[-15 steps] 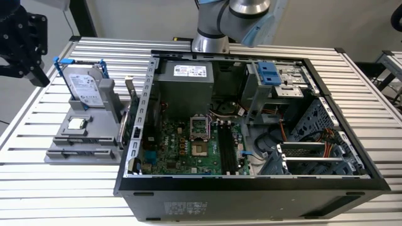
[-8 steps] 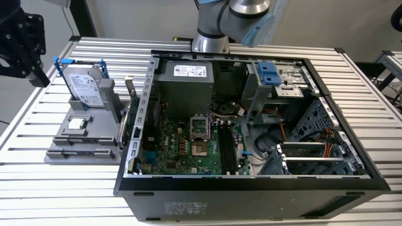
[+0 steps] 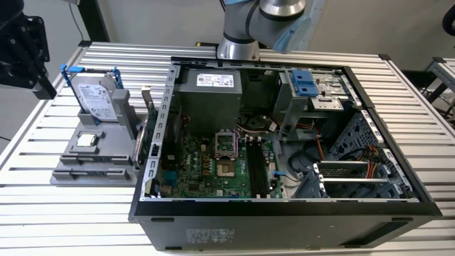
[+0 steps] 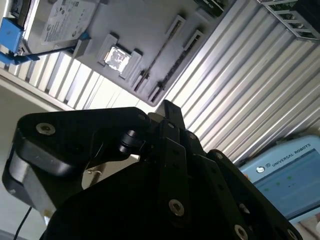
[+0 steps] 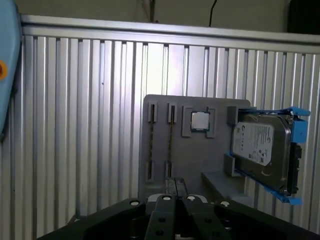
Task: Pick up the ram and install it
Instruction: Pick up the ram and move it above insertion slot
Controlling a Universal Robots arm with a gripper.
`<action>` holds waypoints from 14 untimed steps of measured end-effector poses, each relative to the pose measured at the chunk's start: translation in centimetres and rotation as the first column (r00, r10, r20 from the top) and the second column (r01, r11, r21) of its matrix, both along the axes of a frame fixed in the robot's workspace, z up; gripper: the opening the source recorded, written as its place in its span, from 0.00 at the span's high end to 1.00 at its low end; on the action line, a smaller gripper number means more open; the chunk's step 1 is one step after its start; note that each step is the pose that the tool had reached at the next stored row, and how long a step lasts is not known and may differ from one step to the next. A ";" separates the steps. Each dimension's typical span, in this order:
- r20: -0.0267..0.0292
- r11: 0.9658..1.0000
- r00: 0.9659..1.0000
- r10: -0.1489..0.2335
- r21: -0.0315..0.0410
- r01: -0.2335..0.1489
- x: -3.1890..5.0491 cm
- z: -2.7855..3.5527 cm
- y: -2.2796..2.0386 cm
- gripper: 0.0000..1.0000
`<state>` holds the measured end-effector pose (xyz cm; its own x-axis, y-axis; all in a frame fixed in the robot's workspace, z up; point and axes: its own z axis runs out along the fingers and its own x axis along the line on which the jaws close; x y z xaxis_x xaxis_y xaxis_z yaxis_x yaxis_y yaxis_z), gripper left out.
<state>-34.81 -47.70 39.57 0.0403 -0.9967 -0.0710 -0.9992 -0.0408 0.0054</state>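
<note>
Now the ram (image 5: 170, 142) stands edge-up in a slot of the grey holder (image 3: 92, 160), at nine o'clock from the open computer case (image 3: 284, 210) in the exterior view, presumably exposed for pinching, while the gripper (image 5: 177, 186), fingers closed on nothing, hangs over it.

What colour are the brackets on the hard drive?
Blue; the brackets on the hard drive show best in the first wrist view.

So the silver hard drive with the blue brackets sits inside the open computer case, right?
Not quite. The silver hard drive with the blue brackets is not inside the open computer case. It stands on the gray holder on the table, outside the case on the exterior view's left. The exterior view shows this.
</note>
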 end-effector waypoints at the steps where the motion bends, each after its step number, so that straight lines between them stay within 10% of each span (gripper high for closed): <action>1: 0.000 1.000 1.000 0.002 0.000 -0.002 0.00 0.00 0.00 1.00; 10: 0.000 1.000 1.000 0.006 0.000 -0.006 0.00 0.01 0.00 1.00; 11: 0.000 1.000 1.000 0.006 0.000 -0.006 0.00 0.01 0.00 0.00; 14: 0.000 1.000 1.000 0.006 0.000 -0.006 0.00 0.00 0.00 0.00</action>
